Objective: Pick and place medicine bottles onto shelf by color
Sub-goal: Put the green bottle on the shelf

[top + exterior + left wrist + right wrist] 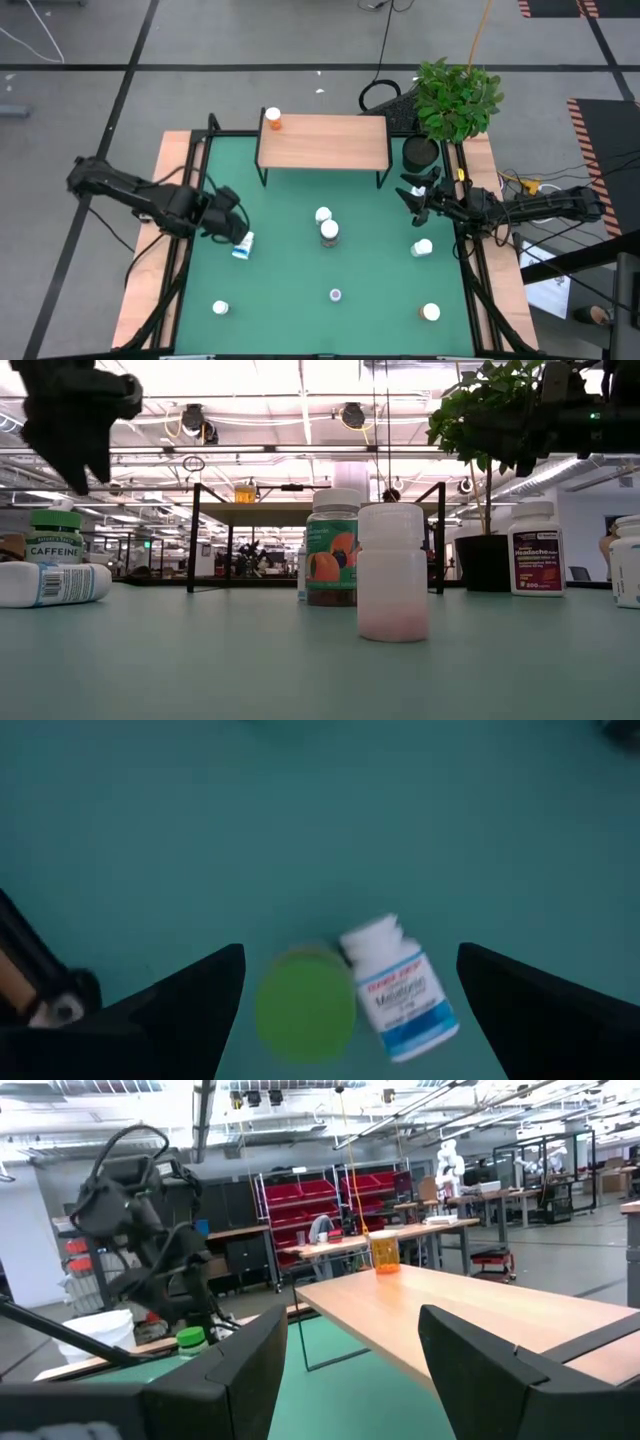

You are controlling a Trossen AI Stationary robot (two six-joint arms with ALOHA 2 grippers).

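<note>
My left gripper point(225, 215) is open and empty. It hovers above a green-capped bottle point(305, 1005) that stands upright and a white, blue-labelled bottle point(397, 988) that lies on its side on the green mat. In the low view the gripper point(75, 420) hangs well above both bottles point(55, 535). An orange bottle point(272, 120) stands on the far left corner of the wood-topped shelf point(322, 142). My right gripper point(415, 195) is open and empty, raised near the shelf's right end. In its wrist view point(352, 1320) it looks level across the shelf top.
More bottles stand on the mat: two at the centre point(326, 224), a white one at the right point(422, 247), a small one at the near centre point(335, 294), and two near the front edge point(220, 308) point(431, 312). A potted plant point(455, 100) stands at the far right corner.
</note>
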